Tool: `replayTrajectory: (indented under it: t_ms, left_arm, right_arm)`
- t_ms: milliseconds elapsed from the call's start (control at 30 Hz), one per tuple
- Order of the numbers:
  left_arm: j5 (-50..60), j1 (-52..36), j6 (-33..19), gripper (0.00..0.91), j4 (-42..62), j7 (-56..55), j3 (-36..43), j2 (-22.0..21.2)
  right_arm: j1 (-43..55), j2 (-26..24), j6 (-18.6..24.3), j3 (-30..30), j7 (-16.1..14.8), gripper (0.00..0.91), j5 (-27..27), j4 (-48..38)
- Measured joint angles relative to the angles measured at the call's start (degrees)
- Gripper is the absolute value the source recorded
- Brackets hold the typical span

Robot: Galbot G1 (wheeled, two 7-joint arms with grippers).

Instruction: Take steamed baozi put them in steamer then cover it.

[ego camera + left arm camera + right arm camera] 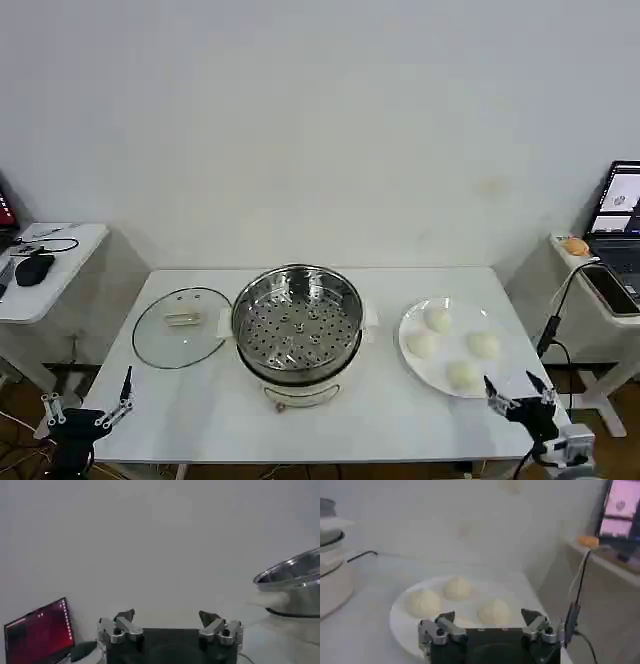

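head view: a white table [200, 410] stands against a plain white wall [300, 120]. the steamer [297, 325] sits uncovered at its middle, a glass lid [181, 326] flat just to its left. four steamed baozi [437, 319] rest on a white plate [412, 365] to the right. the left gripper [85, 407] hangs off the near left corner, the right gripper [516, 392] at the plate's near edge. side desks flank the table.

left wrist view: jaws spread, empty; a laptop [37, 632] glows red beyond.

right wrist view: jaws spread, empty, near the baozi.
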Motion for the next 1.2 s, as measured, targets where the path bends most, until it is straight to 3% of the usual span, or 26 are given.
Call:
replayTrajectory:
  t_ms: [267,500,633,867,1200]
  left_arm:
    - [0.3,-0.7,-0.1,0.907,-0.7,0.8,-1.2,-0.4]
    - [-0.3,-1.5,-0.6,0.907,-0.1,0.7,-0.7,0.2]
    - [-0.5,-1.7,-0.9,0.907,0.4,0.7,0.1,0.6]
    - [0.4,-2.4,-1.5,0.907,1.6,0.4,1.6,0.2]
    - [1.9,-3.1,-1.7,0.907,2.6,0.5,2.7,0.3]
  right_arm:
    - [11.6,-14.6,1.2,-7.8,-6.2,0.907,-1.7,-7.8]
    - [23.7,-27.0,0.3,-18.2,-14.6,0.907,-4.9,-12.7]
    - [32.2,-31.6,0.6,-26.3,-19.4,0.907,-7.4,-15.5]
    - [56.4,-31.9,2.0,-49.6,-27.5,0.907,-10.8,-22.5]
    - [87.9,-22.6,1.7,-82.7,-38.9,0.907,-14.1,-34.0]
